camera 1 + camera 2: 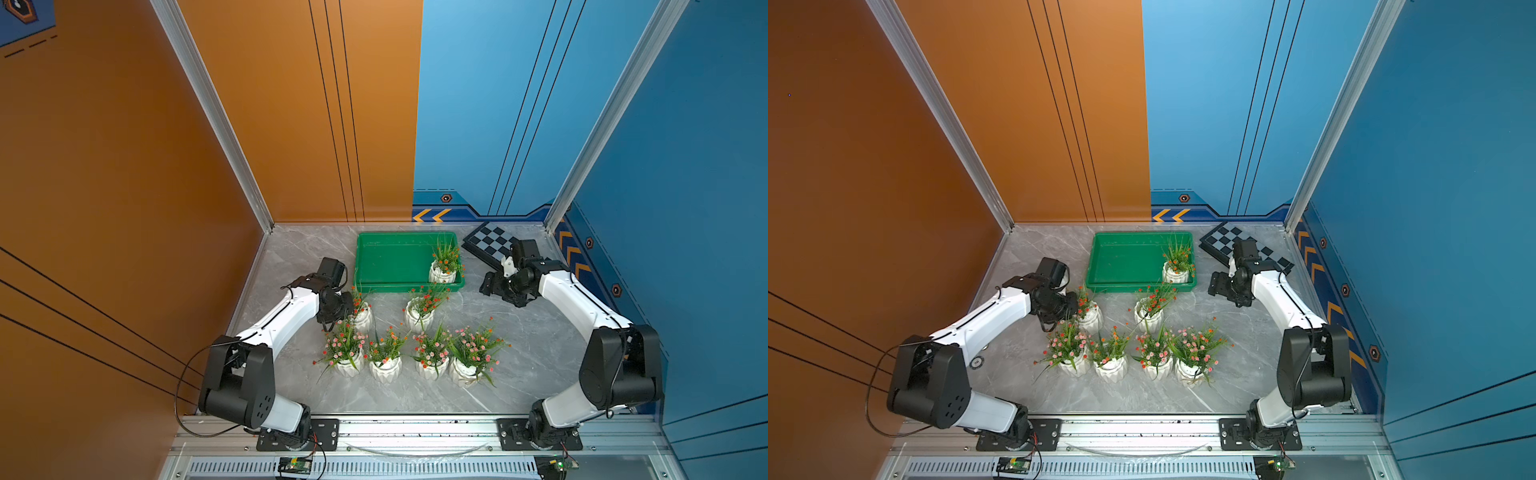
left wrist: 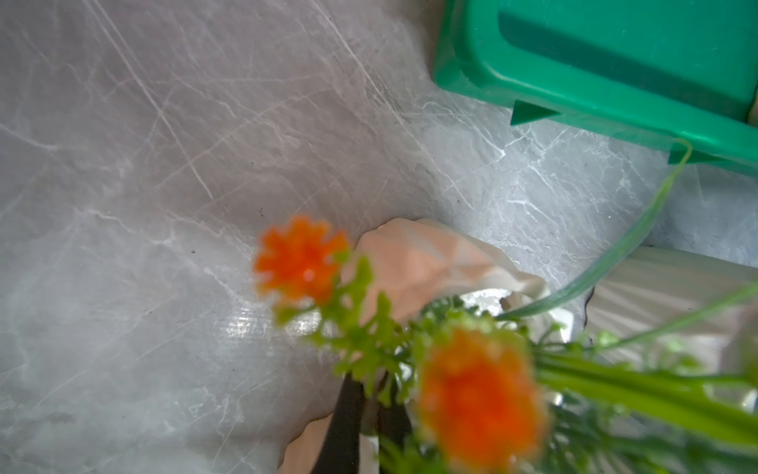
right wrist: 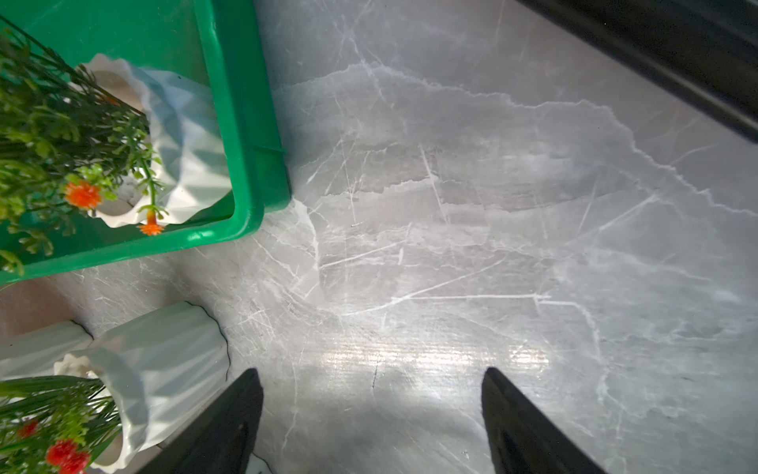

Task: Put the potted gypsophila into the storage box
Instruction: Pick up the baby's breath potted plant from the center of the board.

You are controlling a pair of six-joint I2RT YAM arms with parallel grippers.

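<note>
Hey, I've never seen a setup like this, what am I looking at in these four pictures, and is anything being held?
Two white-and-black robot arms stand at a grey marble-look table. Two pictures look down from overhead on the whole scene; the other two come from cameras on each arm's wrist. One flower pot sits in the green tray; six stand on the table, and a chequered board lies at the back. The left gripper is shut, apparently pinching sprigs of the pot nearest it. The right gripper is open and empty.

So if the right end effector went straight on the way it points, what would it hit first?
Probably the bare grey tabletop: the open right end effector aims at it, with the green storage box off to one side.
</note>
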